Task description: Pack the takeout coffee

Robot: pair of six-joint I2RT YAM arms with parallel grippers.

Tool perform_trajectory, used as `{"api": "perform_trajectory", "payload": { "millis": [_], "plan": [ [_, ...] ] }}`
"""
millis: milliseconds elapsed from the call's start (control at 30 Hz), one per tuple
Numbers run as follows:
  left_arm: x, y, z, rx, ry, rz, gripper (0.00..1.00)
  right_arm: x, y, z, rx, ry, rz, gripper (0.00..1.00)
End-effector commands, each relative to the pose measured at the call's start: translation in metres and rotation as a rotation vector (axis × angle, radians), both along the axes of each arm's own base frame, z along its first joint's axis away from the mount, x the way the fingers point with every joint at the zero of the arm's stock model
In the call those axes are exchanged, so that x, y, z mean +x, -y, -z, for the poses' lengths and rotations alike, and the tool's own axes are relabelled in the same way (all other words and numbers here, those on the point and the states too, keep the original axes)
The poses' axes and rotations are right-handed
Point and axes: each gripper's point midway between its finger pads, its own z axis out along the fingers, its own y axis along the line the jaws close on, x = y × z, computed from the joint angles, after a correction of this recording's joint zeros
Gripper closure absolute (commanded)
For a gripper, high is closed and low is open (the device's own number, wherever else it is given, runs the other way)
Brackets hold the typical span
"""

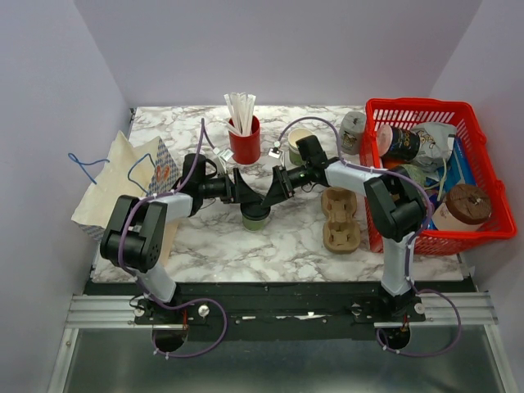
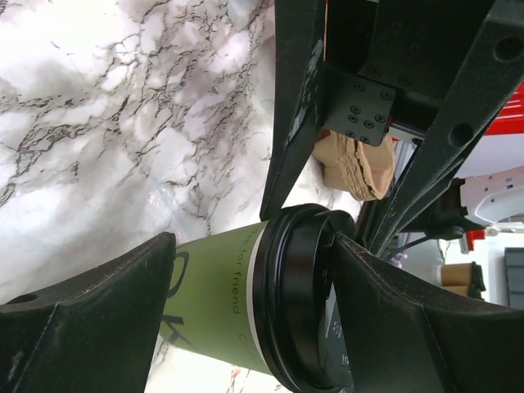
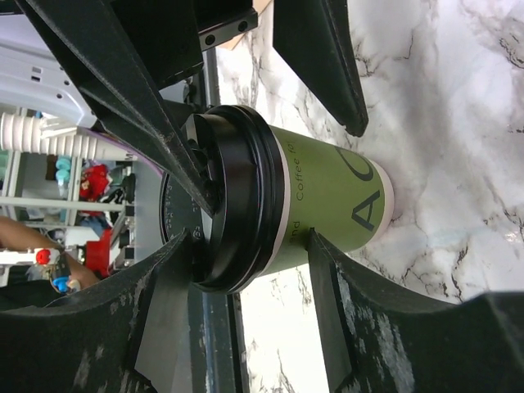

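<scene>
Left tool (image 2: 255, 238) stands wide apart. The right tool (image 3: 250, 237), also parted, straddles the same paper coffee cup (image 3: 327, 192), upright in the middle of the desk (image 1: 246, 254); whether either clamps it I cannot tell. Steady the green body low, then press the black lid (image 3: 237, 196) squarely so its rim seats evenly.

left gripper (image 1: 248, 195) jaws apart; right gripper (image 1: 270, 193) jaws apart; arms inward, tips close
</scene>
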Motion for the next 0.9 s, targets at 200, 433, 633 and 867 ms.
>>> {"api": "perform_trajectory", "payload": {
  "millis": [200, 433, 633, 867],
  "plan": [
    [0.004, 0.0, 0.004, -0.034, 0.048, 0.025, 0.18, -0.017, -0.004, 0.012, 0.052, 0.046, -0.089, 0.36],
    [0.007, 0.0, -0.011, -0.09, 0.098, 0.059, 0.18, -0.012, -0.014, -0.007, 0.044, 0.08, -0.069, 0.32],
    [0.021, 0.0, -0.043, -0.104, 0.211, 0.035, 0.12, -0.019, -0.021, -0.013, 0.028, 0.077, -0.067, 0.23],
    [0.028, -0.013, -0.05, -0.001, 0.266, 0.022, 0.08, -0.015, -0.024, -0.015, 0.013, 0.079, -0.048, 0.18]
  ]
}}
